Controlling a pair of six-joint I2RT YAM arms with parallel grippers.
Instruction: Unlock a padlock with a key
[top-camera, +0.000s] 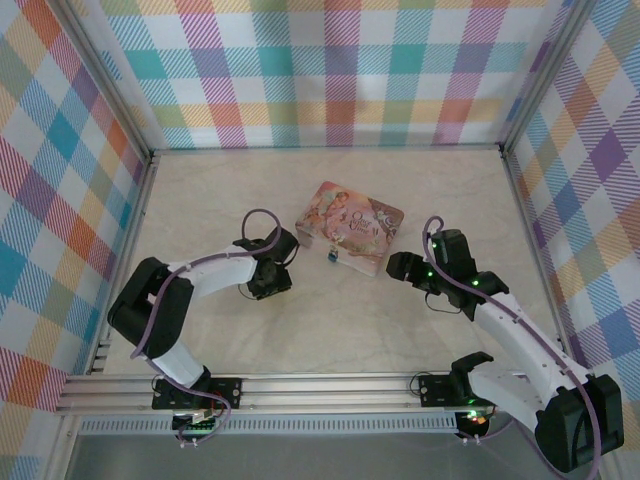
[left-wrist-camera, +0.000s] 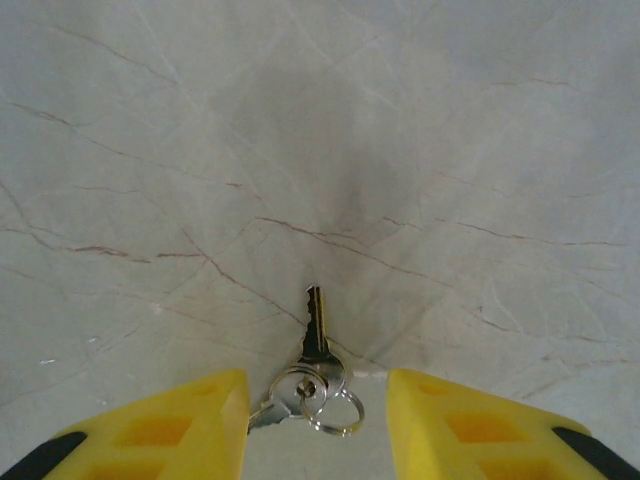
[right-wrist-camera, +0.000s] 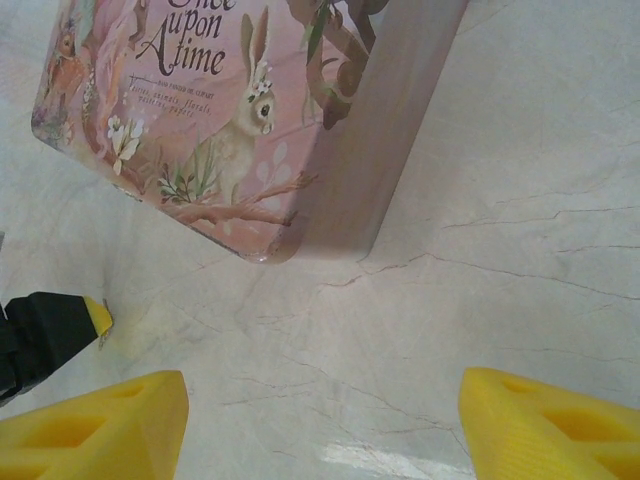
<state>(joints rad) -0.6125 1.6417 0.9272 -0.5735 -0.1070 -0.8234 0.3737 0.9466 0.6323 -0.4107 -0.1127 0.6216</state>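
While key (left-wrist-camera: 316, 338) lies on table (left-wrist-camera: 300, 150) | tin (top-camera: 350, 227) beside padlock (top-camera: 330, 257)

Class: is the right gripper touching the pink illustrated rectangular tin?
Apart: right wrist view shows bare table between the right gripper and pink illustrated tin.

top camera looked down from high behind the near edge, taking in the whole pale marbled tabletop (top-camera: 200, 200). both wrist cameras sat close over it; the right one shared the pink illustrated rectangular tin (right-wrist-camera: 200, 120) with the overhead.
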